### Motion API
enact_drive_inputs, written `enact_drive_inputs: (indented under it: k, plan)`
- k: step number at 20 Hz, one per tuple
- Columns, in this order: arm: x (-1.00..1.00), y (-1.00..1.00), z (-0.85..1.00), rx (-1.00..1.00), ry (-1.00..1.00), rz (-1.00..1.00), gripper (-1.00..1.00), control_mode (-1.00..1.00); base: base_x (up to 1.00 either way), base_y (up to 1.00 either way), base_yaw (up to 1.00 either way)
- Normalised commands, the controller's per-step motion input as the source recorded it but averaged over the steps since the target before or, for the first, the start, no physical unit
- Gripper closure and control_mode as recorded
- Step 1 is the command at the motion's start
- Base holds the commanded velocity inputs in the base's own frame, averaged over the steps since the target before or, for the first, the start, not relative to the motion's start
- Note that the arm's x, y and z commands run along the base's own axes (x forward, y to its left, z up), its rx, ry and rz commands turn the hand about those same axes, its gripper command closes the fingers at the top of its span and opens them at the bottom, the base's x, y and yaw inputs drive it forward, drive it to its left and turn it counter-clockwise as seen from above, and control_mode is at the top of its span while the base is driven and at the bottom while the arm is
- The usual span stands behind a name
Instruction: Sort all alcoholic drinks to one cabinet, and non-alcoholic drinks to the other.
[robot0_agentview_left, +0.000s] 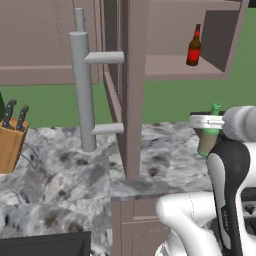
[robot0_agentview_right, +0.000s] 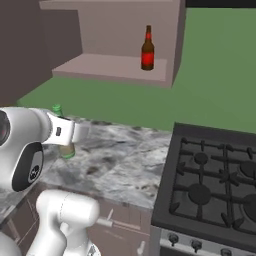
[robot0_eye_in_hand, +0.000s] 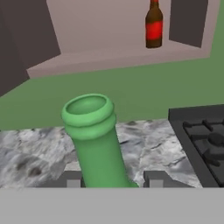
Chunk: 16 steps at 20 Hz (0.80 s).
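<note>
A slim green long-necked bottle (robot0_agentview_left: 209, 138), an alcoholic drink, stands upright over the marble counter (robot0_agentview_left: 75, 170) beside the open cabinet. My gripper (robot0_eye_in_hand: 113, 180) is shut on its neck, and its green mouth (robot0_eye_in_hand: 89, 109) rises just in front of the hand camera. From the right, the same bottle (robot0_agentview_right: 64, 148) pokes out behind my hand. An amber-brown bottle with a red label (robot0_agentview_left: 194, 47) (robot0_agentview_right: 147, 49) (robot0_eye_in_hand: 153, 26) stands upright on the shelf of the open wall cabinet (robot0_agentview_right: 110, 67), above and beyond the gripper. The non-alcoholic drinks are out of view.
The cabinet's open door (robot0_agentview_left: 132, 90) juts toward me edge-on, with a long grey handle (robot0_agentview_left: 82, 85) on its left. A wooden knife block (robot0_agentview_left: 10, 142) stands far left on the counter. A black gas stove (robot0_agentview_right: 215, 185) borders the counter on the right.
</note>
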Motion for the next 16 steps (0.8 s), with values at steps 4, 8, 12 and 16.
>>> enact_drive_inputs:
  k: [4,8,12,16]
  plan:
    - [0.0,0.0,0.0,0.0,0.0,0.0,1.0,1.0,0.5,0.0,0.0]
    - [0.0,0.0,0.0,0.0,0.0,0.0,1.0,1.0,0.26,0.0,0.0]
    - [0.0,0.0,0.0,0.0,0.0,0.0,1.0,1.0,0.03,0.0,0.0]
    - [0.0,0.0,0.0,0.0,0.0,0.0,1.0,1.0,0.0,0.0,0.0]
